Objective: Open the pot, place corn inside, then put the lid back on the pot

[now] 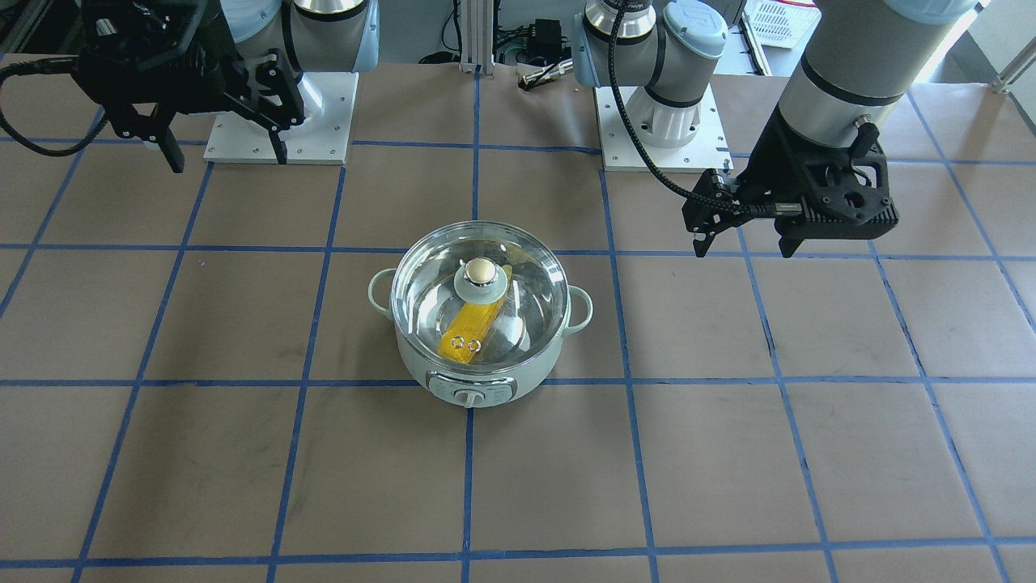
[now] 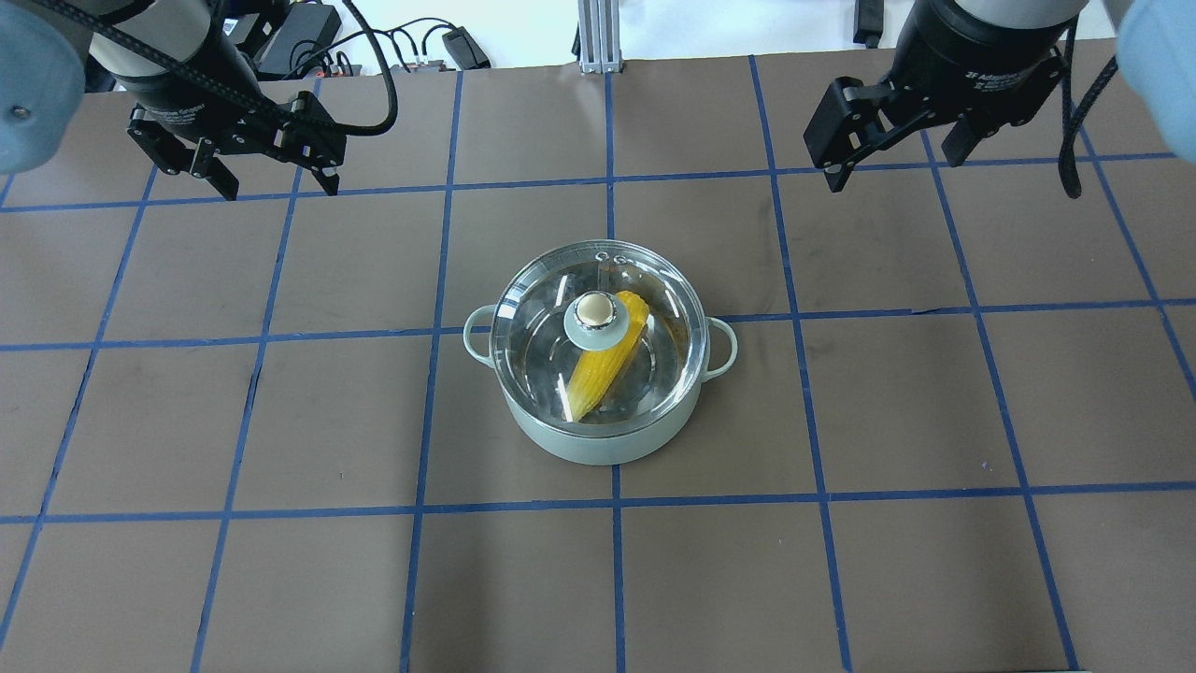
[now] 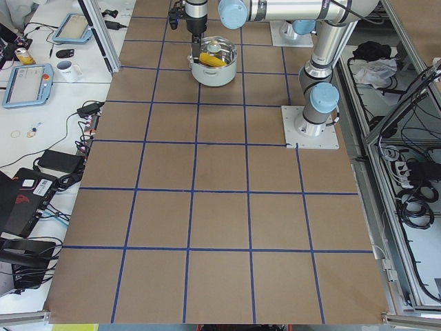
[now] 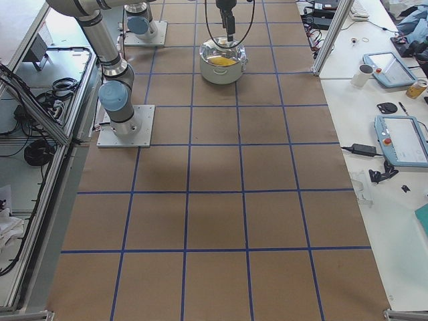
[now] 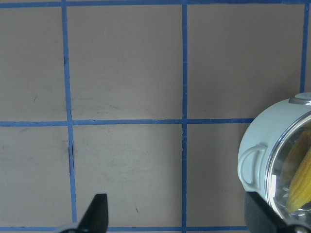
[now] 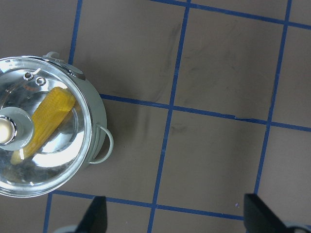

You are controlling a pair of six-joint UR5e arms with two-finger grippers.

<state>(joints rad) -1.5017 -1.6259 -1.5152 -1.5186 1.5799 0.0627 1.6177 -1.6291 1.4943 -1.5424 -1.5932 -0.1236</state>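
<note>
The pale mint-green pot point(image 1: 477, 390) stands at the table's middle, dial toward the operators' side. The clear glass lid point(image 1: 530, 283) sits closed on it, its knob point(image 1: 480, 270) upright. The yellow corn point(image 1: 473, 324) lies inside, seen through the glass. In the overhead view the pot point(image 2: 579, 449), the lid point(image 2: 675, 329) and the corn point(image 2: 603, 369) show the same. My left gripper point(image 2: 280, 190) point(image 1: 745, 251) is open and empty, raised and well off to the pot's left. My right gripper point(image 2: 897, 170) point(image 1: 227, 162) is open and empty, raised and off to its right. The pot shows in both wrist views point(image 5: 257, 141) point(image 6: 95, 114).
The brown table carries a blue tape grid point(image 2: 612, 178). The arm bases point(image 1: 279, 121) point(image 1: 664, 121) stand at the robot's edge. Side benches hold tablets point(image 3: 26, 83) point(image 4: 401, 140), mugs and cables beyond the table's long edge.
</note>
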